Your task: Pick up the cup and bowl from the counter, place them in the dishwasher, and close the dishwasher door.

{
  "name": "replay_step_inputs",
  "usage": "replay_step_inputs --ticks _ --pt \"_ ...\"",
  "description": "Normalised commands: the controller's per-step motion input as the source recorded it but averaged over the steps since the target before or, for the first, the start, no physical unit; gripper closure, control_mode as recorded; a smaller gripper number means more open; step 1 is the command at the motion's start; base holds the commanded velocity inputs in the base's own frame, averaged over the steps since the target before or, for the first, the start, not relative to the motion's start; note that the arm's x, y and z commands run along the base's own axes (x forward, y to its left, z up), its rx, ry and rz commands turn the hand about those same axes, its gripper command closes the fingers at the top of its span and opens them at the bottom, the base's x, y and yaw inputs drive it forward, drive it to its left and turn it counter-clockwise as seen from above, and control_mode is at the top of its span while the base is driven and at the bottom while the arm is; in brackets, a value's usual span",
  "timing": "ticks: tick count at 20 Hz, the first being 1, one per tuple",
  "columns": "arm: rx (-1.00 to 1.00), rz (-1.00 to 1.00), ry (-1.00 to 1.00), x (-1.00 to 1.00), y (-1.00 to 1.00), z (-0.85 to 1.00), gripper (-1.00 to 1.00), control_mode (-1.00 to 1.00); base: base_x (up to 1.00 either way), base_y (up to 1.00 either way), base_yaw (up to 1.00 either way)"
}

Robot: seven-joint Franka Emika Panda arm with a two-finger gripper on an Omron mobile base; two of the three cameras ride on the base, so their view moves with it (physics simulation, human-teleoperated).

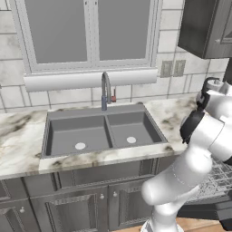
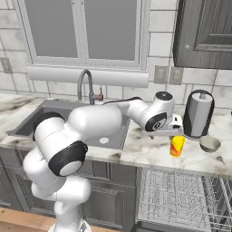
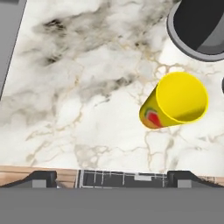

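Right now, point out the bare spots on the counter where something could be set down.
The widest bare stretch of counter lies between the sink and the yellow cup. It is crowded further right: cup, bowl and a tall dark cylinder stand close together, with the open pincer just above the cup.

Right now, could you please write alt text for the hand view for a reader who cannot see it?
A bright yellow cup stands on the white, brown-veined counter, seen from above, to the right of the open tool. A tall dark cylinder stands just beyond the cup, and the dishwasher's wire rack shows past the counter's edge.
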Motion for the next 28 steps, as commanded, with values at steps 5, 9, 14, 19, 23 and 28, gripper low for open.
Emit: replay_step_inputs --ticks 5,9,14,19,23,28 --pt "0.0 0.05 0.0 0.13 -0.19 -0.17 -1.0 -1.0 0.0 0.0 0.0" --pt "0.0 0.04 0.0 0.15 -0.18 -0.06 -1.0 -1.0 0.0 0.0 0.0" --pt "0.0 0.03 0.0 0.22 -0.13 -0.01 -1.0 -1.0 0.0 0.0 0.0" --pt "0.0 0.03 0.0 0.2 -0.1 -0.15 -1.0 -1.0 0.0 0.0 0.0" --pt "0.0 0.04 0.0 0.17 -0.11 -0.32 -1.0 -1.0 0.0 0.0 0.0" --pt "0.0 0.04 0.0 0.16 -0.16 -0.23 -1.0 -1.0 0.0 0.0 0.0"
